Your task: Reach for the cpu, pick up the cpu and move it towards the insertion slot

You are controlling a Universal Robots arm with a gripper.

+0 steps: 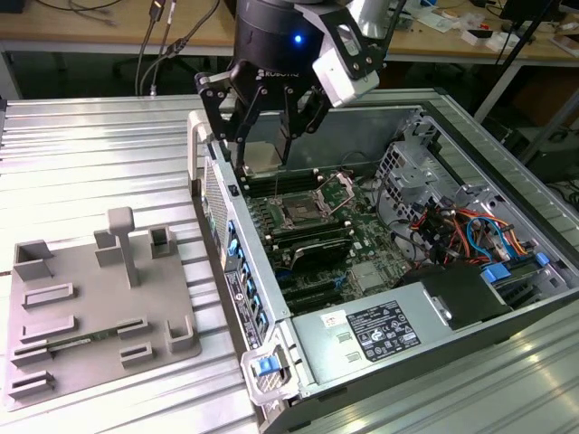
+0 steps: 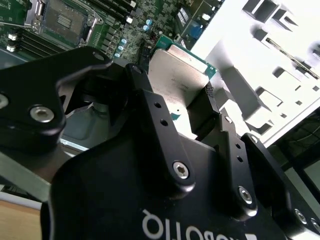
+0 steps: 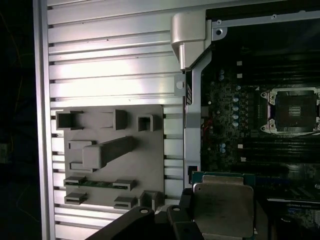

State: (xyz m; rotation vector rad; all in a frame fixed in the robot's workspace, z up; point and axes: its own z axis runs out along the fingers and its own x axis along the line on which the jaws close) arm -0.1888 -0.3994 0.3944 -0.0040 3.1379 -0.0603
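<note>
On the exterior view's left you have the grey plastic fixture (image 1: pixel 99 312) lying on the ribbed metal table (image 1: pixel 90 154), well apart from the work. Moving right, your gripper (image 1: pixel 265 155) hangs over the open computer case (image 1: pixel 271 298), its fingers (image 2: pixel 207 107) clamped on the cpu (image 2: pixel 177 82), which rides above the motherboard (image 1: pixel 348 244) and is not yet over the insertion slot (image 1: pixel 299 213). The hold looks to be on the chip's edges alone, so a jolt could tilt or drop it onto the board. Coming down skewed could also hurt the socket, and its wire lever and the memory slots stand close by. Further right, the power supply (image 1: pixel 380 330) carries a printed label, but I won't read it off.
</note>
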